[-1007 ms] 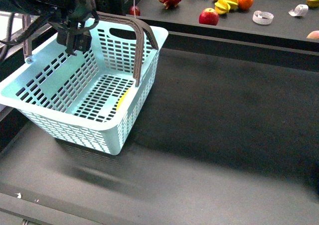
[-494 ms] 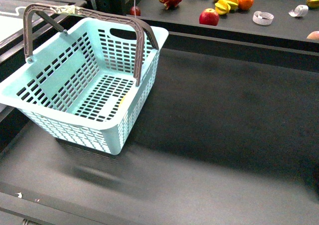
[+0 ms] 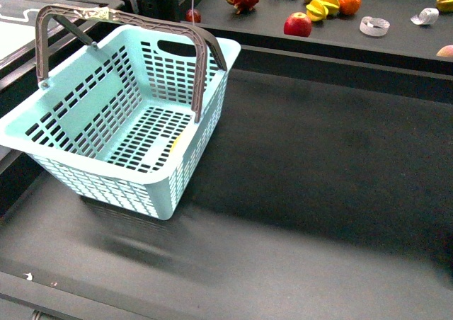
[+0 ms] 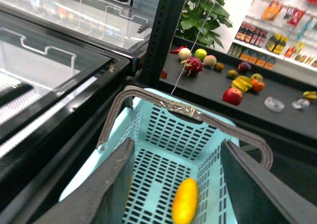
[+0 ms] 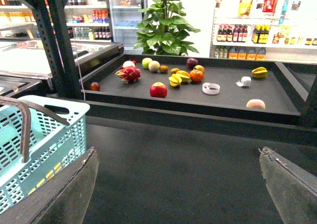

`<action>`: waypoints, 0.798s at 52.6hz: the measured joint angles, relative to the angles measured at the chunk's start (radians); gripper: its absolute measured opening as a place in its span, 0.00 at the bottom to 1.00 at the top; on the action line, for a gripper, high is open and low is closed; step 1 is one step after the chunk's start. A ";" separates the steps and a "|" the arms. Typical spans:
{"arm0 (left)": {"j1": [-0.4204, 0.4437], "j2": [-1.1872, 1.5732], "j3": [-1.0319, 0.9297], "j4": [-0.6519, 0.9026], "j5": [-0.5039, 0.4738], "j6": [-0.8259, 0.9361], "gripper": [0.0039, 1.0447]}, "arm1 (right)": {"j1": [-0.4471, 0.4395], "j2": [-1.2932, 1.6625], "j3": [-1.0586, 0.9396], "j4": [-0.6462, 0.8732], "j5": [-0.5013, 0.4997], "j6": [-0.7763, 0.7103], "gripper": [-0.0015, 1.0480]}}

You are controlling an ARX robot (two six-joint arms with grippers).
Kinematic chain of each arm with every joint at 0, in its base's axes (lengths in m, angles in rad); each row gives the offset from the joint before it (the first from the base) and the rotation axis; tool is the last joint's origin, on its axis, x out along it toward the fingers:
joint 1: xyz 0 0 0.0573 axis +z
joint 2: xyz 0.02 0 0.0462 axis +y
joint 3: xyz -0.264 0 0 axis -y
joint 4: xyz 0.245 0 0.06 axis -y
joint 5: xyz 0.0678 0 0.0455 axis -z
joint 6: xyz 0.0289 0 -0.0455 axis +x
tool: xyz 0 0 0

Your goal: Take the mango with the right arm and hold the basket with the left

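A: Change noted — the left arm, seen a second ago over the basket's (image 3: 120,122) near handle at about 10 o'clock in the front view, is no longer in that view. Half a second ago it was already gone; since then nothing has shifted but a slight camera drift.

B: Meaning for the task?

A: The basket is not being held. In the left wrist view the left gripper (image 4: 181,184) is spread wide above the basket, its fingers (image 4: 116,184) clear of the rim and of the taped handle (image 4: 181,110).

B: And the mango?

A: The mango (image 4: 184,200) is lying on the basket floor, toward the wall facing the empty dark counter; in the front view only a yellow sliver shows through the slots at 9 o'clock of centre. So the pick-and-place is judged done — the hold appears released.

B: Right side?

A: The right gripper (image 5: 181,184) is spread open, empty, aimed at the shelf (image 5: 223,97) with the red apple (image 5: 158,89) at 12 o'clock.
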 joint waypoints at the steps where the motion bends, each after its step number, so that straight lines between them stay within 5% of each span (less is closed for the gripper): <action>1: -0.002 -0.015 -0.013 0.000 -0.002 0.020 0.47 | 0.000 0.000 0.000 0.000 0.000 0.000 0.92; 13: -0.036 -0.133 -0.158 0.019 -0.037 0.130 0.04 | 0.000 0.000 0.000 0.000 0.000 0.000 0.92; 17: -0.080 -0.190 -0.188 -0.015 -0.105 0.135 0.04 | 0.000 0.000 0.000 0.000 0.000 0.000 0.92; 42: -0.107 -0.621 -0.275 -0.342 -0.108 0.146 0.04 | 0.000 0.000 0.000 0.000 0.001 0.000 0.92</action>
